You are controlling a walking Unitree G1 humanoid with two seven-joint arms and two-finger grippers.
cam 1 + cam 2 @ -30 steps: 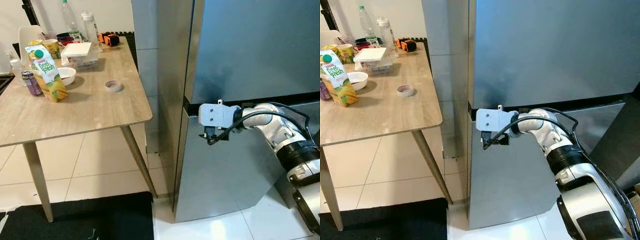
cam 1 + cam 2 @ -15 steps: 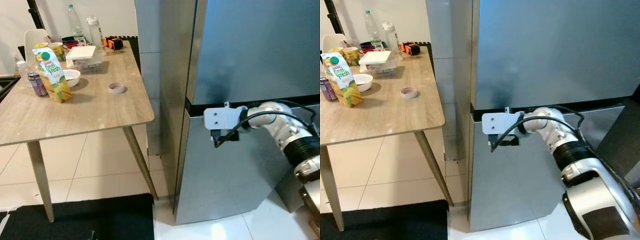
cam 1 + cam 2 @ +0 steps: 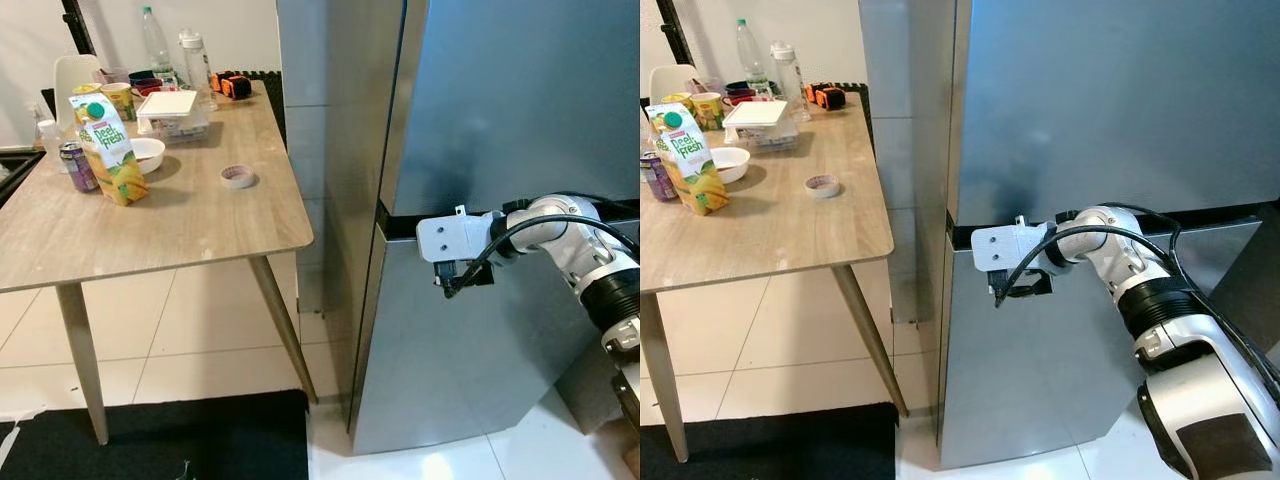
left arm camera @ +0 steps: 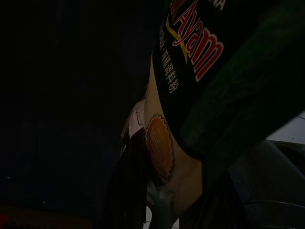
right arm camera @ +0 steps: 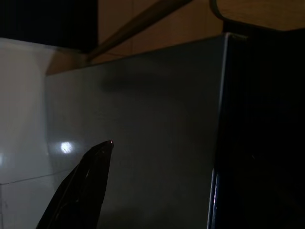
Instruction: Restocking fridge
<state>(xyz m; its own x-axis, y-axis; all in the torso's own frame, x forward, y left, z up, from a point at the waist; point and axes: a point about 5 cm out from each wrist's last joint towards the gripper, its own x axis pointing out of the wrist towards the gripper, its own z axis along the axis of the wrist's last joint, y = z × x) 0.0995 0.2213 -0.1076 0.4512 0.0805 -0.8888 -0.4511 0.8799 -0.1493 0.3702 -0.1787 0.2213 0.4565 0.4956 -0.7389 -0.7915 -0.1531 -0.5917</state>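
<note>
Fridge (image 3: 500, 110) stands shut just ahead; right gripper (image 3: 452, 283) sits at the dark seam between its doors, near their left edge, finger spread unclear; left gripper clamps a dark packet (image 4: 200, 62).

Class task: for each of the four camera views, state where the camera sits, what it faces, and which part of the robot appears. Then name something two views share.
Left eye view: on the head, looking down at the fridge and table; right arm shows.
Right eye view: same head, same scene.
Left wrist view: on the left wrist, dark, facing a green "Ayam" packet.
Right wrist view: on the right wrist, facing the fridge; one black finger shows.
Shared: both eyes show the juice carton.
</note>
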